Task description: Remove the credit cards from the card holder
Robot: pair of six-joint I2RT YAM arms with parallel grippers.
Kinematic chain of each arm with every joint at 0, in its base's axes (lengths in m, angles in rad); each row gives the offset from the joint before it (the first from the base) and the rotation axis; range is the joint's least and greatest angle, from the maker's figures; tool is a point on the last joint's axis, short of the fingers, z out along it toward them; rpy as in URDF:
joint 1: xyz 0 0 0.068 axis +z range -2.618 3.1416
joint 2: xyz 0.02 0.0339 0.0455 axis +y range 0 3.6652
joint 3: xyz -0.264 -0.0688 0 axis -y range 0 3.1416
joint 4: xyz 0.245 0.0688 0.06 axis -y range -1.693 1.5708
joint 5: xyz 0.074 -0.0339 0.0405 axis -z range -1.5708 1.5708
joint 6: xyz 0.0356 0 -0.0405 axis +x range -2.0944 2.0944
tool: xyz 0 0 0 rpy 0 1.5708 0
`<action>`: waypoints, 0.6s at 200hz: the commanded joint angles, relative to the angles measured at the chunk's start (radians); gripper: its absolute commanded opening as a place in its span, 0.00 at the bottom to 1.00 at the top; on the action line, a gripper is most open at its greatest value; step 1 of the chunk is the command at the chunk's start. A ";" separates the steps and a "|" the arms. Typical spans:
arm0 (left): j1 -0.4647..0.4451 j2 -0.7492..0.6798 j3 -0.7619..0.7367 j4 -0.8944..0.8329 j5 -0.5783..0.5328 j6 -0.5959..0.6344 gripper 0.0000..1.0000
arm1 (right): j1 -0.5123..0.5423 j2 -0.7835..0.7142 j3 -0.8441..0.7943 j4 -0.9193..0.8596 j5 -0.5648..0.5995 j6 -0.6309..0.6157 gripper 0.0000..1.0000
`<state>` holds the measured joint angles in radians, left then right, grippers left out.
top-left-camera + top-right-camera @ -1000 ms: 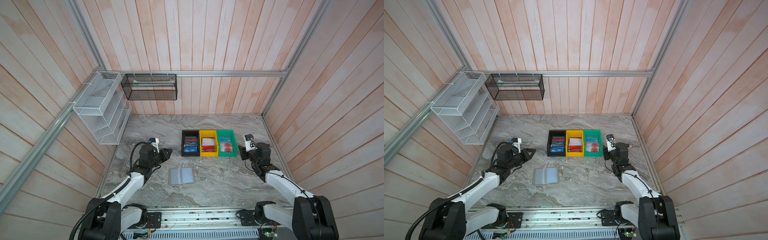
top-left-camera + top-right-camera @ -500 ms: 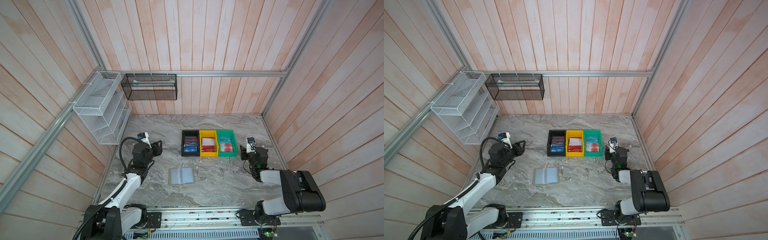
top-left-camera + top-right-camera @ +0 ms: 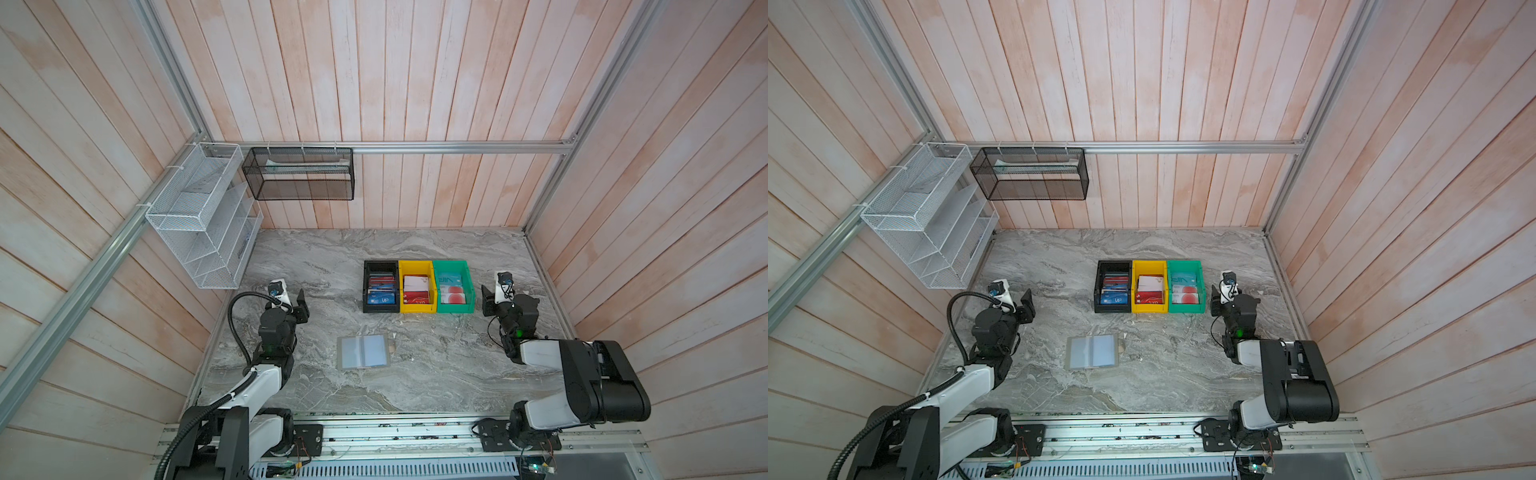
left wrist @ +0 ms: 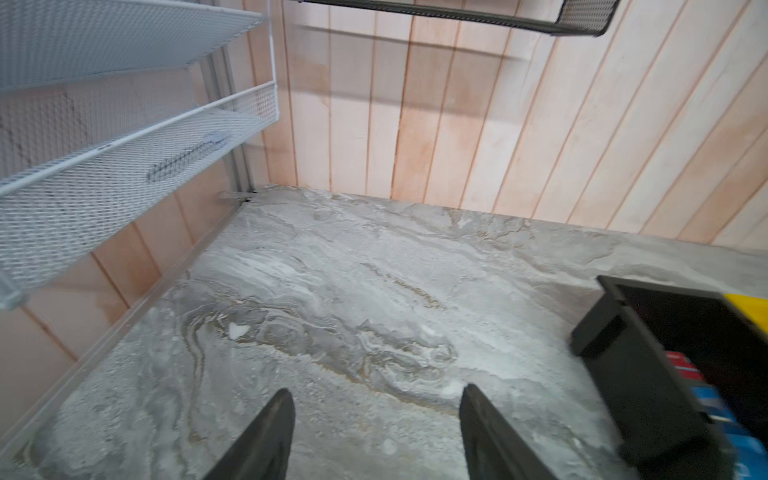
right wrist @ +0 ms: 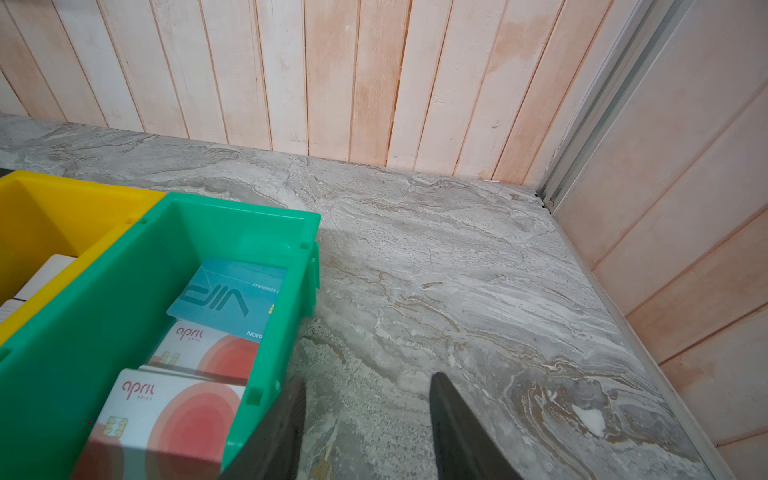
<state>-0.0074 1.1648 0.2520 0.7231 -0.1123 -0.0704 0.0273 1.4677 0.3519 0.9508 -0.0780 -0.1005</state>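
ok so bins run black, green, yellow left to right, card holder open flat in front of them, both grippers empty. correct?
Not quite: the order is black bin, yellow bin, green bin, as both top views show. The rest holds: card holder open flat in front, left gripper and right gripper empty.

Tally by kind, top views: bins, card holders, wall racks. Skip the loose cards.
Plastic bins: 3 (black bin, yellow bin, green bin)
Card holder: 1
Wire wall racks: 2 (white rack, black rack)
Total: 6
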 commanded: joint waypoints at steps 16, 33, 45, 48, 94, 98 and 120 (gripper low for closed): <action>0.037 0.122 0.050 0.143 0.042 0.034 0.67 | -0.006 -0.012 -0.017 0.038 0.017 0.020 0.52; 0.038 0.200 0.029 0.250 0.060 0.021 0.67 | -0.005 -0.015 -0.021 0.042 0.022 0.021 0.52; 0.040 0.259 -0.004 0.366 0.095 0.028 0.67 | -0.005 -0.014 -0.025 0.047 0.024 0.021 0.53; 0.038 0.272 -0.007 0.381 0.100 0.030 0.67 | -0.006 -0.015 -0.024 0.047 0.024 0.022 0.53; 0.039 0.367 0.020 0.398 0.153 0.053 0.68 | -0.005 -0.037 -0.076 0.120 0.045 0.027 0.54; 0.040 0.376 0.017 0.425 0.152 0.053 0.68 | -0.005 -0.042 -0.097 0.149 0.051 0.030 0.54; 0.038 0.373 0.037 0.375 0.192 0.070 0.72 | -0.005 0.007 -0.226 0.425 0.086 0.041 0.56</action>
<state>0.0261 1.5436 0.2573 1.0901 0.0193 -0.0334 0.0273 1.4391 0.2329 1.1011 -0.0402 -0.0849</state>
